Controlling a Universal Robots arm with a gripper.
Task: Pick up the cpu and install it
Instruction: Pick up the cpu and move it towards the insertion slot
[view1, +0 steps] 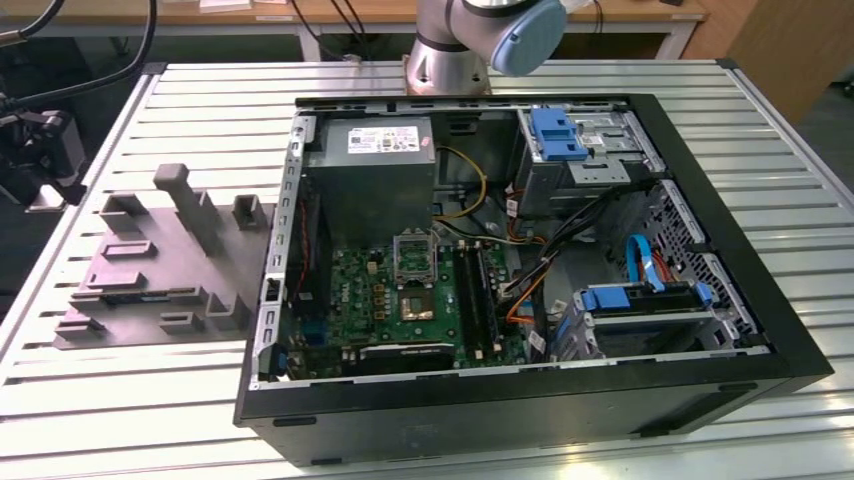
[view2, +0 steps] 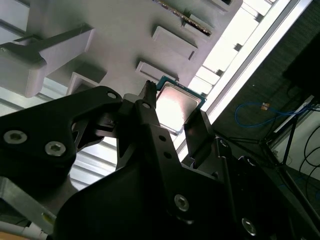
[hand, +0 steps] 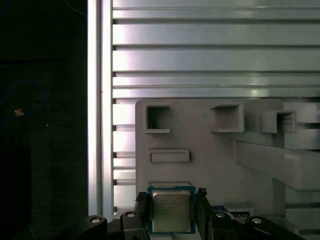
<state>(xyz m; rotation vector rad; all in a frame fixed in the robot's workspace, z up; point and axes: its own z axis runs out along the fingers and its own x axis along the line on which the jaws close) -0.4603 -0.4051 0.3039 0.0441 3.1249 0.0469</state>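
The cpu (hand: 170, 210), a thin square chip with a pale metal top and green rim, sits between my gripper's (hand: 172, 207) two black fingers (hand: 141, 206), which press on its opposite edges. In the second wrist view the cpu (view2: 177, 106) hangs close over the edge of the grey plastic tray (view2: 125, 35), with the gripper (view2: 174, 114) shut on it. In the exterior view the gripper (view1: 43, 170) is a dark shape at the exterior view's left, to the left of the tray. The motherboard's metal-framed socket (view1: 415, 253) lies inside the open computer case (view1: 534, 400).
The tray carries upright blocks (view1: 187, 200) and small pockets (hand: 158, 119). The slatted aluminium table's (hand: 210, 55) edge (hand: 94, 125) runs right beside the tray, with dark floor beyond. Inside the case are a grey power supply (view1: 380, 165), cables (view1: 574, 230) and blue drive brackets (view1: 641, 297).
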